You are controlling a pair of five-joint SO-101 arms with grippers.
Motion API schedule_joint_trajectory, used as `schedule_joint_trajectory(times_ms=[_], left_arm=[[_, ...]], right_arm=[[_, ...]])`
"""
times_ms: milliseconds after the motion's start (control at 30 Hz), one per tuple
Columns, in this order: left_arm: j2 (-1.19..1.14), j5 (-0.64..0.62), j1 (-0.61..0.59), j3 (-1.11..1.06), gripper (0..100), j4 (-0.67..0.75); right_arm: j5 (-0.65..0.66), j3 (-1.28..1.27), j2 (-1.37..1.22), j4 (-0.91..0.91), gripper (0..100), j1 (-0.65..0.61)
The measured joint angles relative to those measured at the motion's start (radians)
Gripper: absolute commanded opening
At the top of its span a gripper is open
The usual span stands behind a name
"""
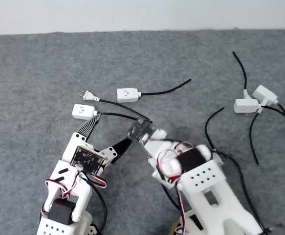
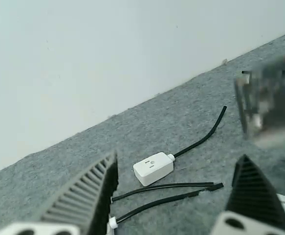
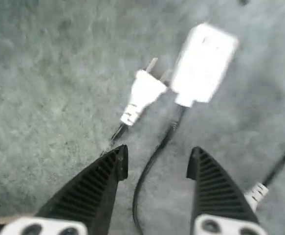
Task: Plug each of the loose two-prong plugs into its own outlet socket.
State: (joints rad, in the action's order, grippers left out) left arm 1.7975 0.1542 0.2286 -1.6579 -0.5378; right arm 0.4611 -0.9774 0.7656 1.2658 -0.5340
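A loose white two-prong plug [image 1: 87,96] lies at the left on the grey carpet, between two white outlet sockets [image 1: 128,94] [image 1: 83,111] with black cords. My left gripper [image 1: 114,129] is open just short of them, holding nothing. In its wrist view the far socket [image 2: 153,167] lies beyond the open left gripper [image 2: 178,159]. My right arm [image 1: 191,161] points toward the same group. In the right wrist view, the right gripper [image 3: 159,152] is open and empty above the carpet, with a plug [image 3: 144,90] and a socket [image 3: 203,63] lying side by side just ahead.
Two more white pieces [image 1: 252,100] lie together at the far right with black cords [image 1: 252,137] trailing toward the front. Another cord [image 1: 230,161] runs beside the right arm. A white wall [image 2: 108,58] borders the carpet's far edge.
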Motion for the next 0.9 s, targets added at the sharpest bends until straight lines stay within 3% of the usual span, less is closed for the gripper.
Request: schedule_joint_trajectory(times_ms=[300,500,900], left_arm=[[0.000,0.000,0.000,0.000,35,0.000],[0.000,0.000,0.000,0.000,35,0.000],[0.000,0.000,-0.005,0.002,35,0.000]], right_arm=[[-0.018,-0.173,0.000,-0.207,16.2,-0.005],[-0.028,-0.183,0.000,-0.247,16.2,-0.014],[-0.126,-0.183,0.000,-0.265,16.2,-0.150]])
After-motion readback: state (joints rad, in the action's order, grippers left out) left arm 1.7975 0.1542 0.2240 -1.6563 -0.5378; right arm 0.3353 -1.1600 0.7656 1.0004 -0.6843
